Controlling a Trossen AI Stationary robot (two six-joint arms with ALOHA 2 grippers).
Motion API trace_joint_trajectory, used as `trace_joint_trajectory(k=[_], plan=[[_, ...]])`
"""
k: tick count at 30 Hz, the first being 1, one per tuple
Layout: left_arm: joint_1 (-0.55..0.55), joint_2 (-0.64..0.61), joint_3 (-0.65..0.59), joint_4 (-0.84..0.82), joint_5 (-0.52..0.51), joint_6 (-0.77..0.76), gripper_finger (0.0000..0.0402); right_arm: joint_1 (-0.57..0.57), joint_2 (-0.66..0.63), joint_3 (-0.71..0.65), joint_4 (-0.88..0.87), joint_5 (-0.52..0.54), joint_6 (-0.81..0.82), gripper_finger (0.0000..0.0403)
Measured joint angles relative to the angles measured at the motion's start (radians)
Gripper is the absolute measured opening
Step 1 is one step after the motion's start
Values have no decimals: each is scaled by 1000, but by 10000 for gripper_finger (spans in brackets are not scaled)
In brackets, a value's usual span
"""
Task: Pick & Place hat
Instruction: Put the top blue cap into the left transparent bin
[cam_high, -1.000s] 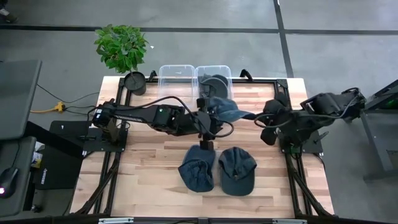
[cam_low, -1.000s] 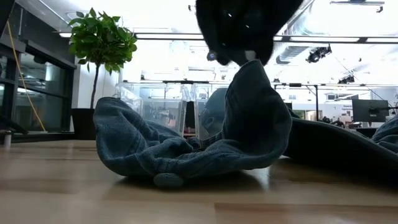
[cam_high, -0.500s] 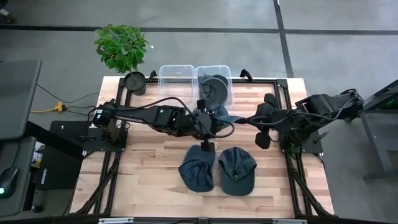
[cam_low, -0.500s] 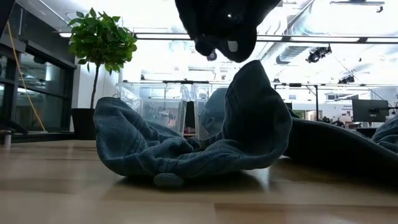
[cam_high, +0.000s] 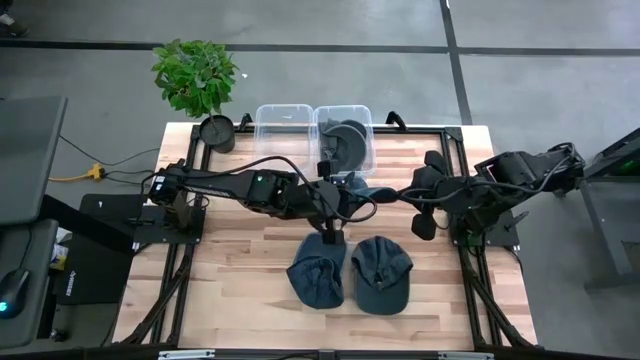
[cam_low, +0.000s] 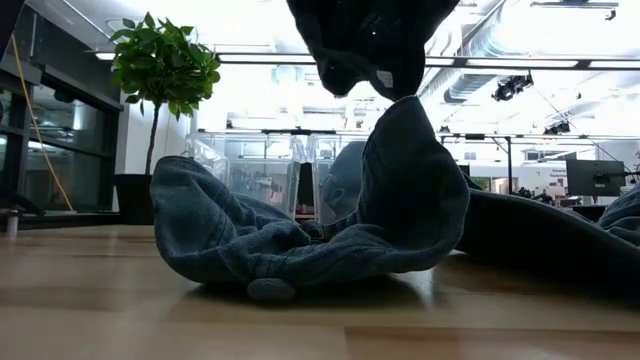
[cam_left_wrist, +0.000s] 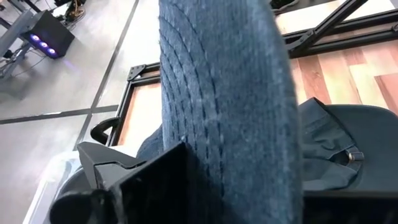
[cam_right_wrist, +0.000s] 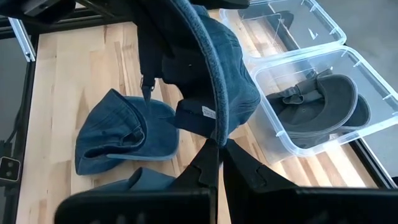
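Two blue denim hats lie near the table's front. The left hat (cam_high: 316, 272) has its brim flat on the table, with no gripper on it. The right hat (cam_high: 382, 274) lies flat with no gripper on it. A third blue hat (cam_high: 362, 183) hangs at mid-table, just in front of the bins. My right gripper (cam_high: 408, 194) is shut on it and reaches in from the table's right. The left arm hides part of this hat. A dark hat (cam_high: 345, 140) lies inside the right clear bin (cam_high: 366, 118). My left gripper is shut at the third hat, high above the table, with its two fingers slanting down. The left hat (cam_low: 250, 240) lies crumpled on the table. My right gripper pinches the third hat's brim edge (cam_right_wrist: 214, 134) between its two fingertips (cam_right_wrist: 208, 158), slanting down from the table's right. The crown (cam_right_wrist: 230, 81) hangs beyond the fingers toward the bins. It is clear of the table.
An empty clear bin (cam_high: 283, 125) stands left of the bin with the dark hat, both at the far edge. A potted plant (cam_high: 196, 75) stands at the far left corner. Bare wood (cam_high: 240, 270) lies left of the hats.
My left gripper has shut at the third hat, in the air. The left hat has stayed where it was on the table. My right gripper has carried the third hat a little toward the table's left and front.
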Motion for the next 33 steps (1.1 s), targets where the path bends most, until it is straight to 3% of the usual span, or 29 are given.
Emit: trace_joint_trajectory(k=[13, 24, 33], plan=[[-12, -14, -2, -30, -217, 84, 12, -33, 0, 0, -25, -7, -9, 0], [-84, -78, -3, -47, -364, 150, 80, -131, 0, 0, -48, -32, -72, 0], [-134, -223, 1, -52, -337, 67, 105, -248, 0, -1, 136, -148, -182, 0]])
